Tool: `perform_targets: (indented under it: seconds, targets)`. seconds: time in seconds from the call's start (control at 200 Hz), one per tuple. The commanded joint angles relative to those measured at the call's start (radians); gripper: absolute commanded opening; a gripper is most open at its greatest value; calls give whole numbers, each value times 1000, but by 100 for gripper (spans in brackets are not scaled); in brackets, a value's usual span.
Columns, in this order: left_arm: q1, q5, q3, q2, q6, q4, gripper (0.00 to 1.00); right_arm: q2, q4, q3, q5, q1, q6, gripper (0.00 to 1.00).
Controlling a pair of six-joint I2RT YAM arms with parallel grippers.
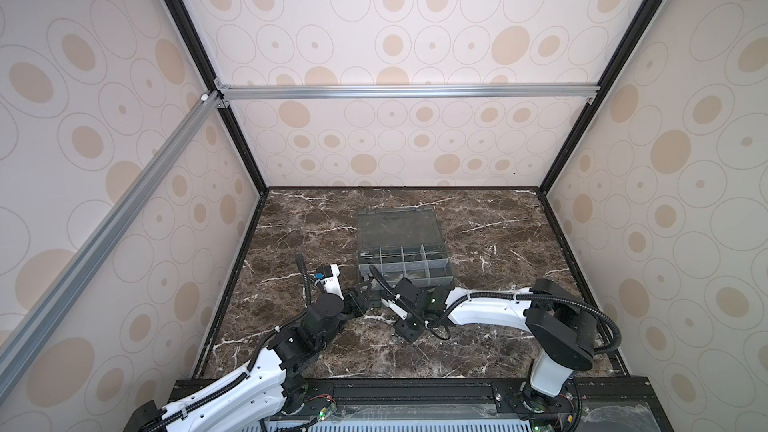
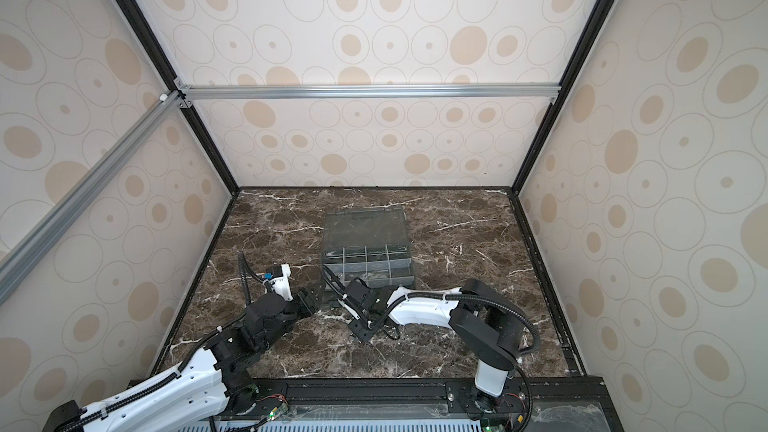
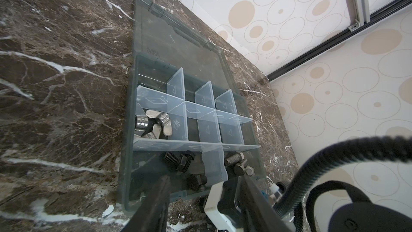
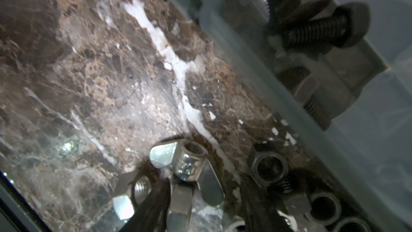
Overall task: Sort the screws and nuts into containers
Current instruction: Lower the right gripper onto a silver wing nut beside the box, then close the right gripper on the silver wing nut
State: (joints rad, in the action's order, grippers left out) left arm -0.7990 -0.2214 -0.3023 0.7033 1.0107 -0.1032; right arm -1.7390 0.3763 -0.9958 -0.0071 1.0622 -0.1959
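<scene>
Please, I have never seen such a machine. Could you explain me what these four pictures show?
Two white robot arms work at a marble table. Two pictures look down from above; the other two come from cameras on each arm's wrist. A grey organizer box lies with its lid open flat. Dark screws and silver wing nuts already lie in compartments. The left claw hovers open at the box's edge, holding nothing. The right claw stands open astride a loose wing nut on the table, beside black nuts.
</scene>
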Motion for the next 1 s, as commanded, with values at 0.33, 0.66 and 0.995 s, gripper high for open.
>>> perform_targets:
  seconds: [0.33, 0.66, 0.995]
  targets:
    - [-9, -1, -8, 7, 13, -25, 51, -17, 34, -45, 57, 43, 81, 54]
    - [-8, -12, -8, -17, 17, 2, 51, -81, 45, -91, 113, 55, 119, 51]
    - [-9, -27, 3, -50, 28, 20, 51, -136, 61, -142, 160, 55, 85, 37]
